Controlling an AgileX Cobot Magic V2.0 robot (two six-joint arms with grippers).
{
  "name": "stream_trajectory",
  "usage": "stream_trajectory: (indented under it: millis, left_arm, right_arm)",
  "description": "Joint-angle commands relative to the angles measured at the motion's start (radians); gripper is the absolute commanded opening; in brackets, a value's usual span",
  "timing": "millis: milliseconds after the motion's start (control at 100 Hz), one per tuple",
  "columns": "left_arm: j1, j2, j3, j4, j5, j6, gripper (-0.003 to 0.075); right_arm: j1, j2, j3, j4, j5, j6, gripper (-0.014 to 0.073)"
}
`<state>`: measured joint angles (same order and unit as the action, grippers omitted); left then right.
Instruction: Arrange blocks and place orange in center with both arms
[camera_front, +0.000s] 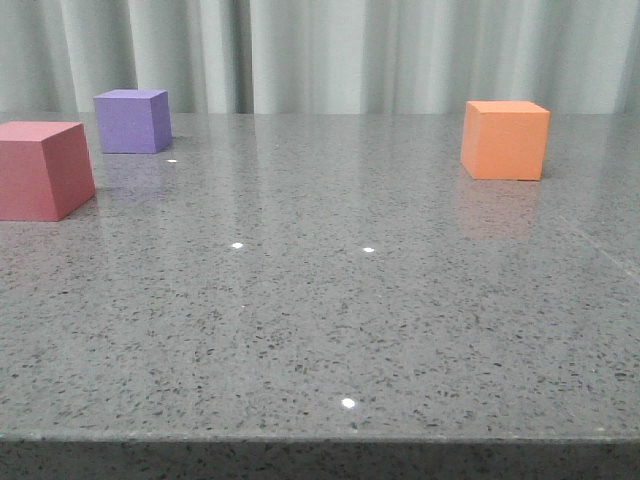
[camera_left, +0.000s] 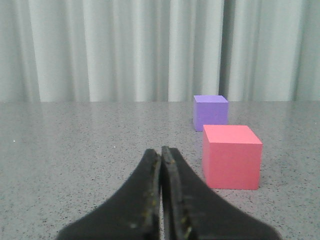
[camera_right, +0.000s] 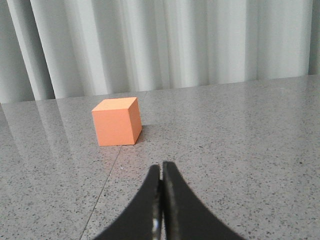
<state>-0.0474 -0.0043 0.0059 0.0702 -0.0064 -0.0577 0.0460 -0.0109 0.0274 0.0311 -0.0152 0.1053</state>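
Note:
The orange cube (camera_front: 505, 139) stands at the far right of the grey table; it also shows in the right wrist view (camera_right: 116, 121), ahead of my right gripper (camera_right: 161, 165), which is shut and empty. The pinkish-red cube (camera_front: 42, 169) stands at the left edge of the front view with the purple cube (camera_front: 132, 120) behind it. In the left wrist view the pinkish-red cube (camera_left: 232, 156) is close beside my left gripper (camera_left: 161, 150), which is shut and empty, and the purple cube (camera_left: 210, 112) lies farther off. Neither gripper shows in the front view.
The speckled grey tabletop (camera_front: 330, 300) has its front edge at the bottom of the front view. A pale pleated curtain (camera_front: 330, 50) hangs behind the table. A thin seam (camera_right: 107, 180) runs across the tabletop near the orange cube.

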Motion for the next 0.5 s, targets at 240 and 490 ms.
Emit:
stream_trajectory:
  millis: [240,490]
  left_arm:
    - [0.005,-0.032,0.043,-0.005,-0.073,0.001,-0.002]
    - [0.005,-0.032,0.043,-0.005,-0.073,0.001,-0.002]
  right_arm:
    - [-0.005,-0.019,-0.02,-0.003,-0.128,-0.002,-0.0068]
    - [-0.005,0.004,-0.196,-0.017,0.052,-0.002,-0.0068]
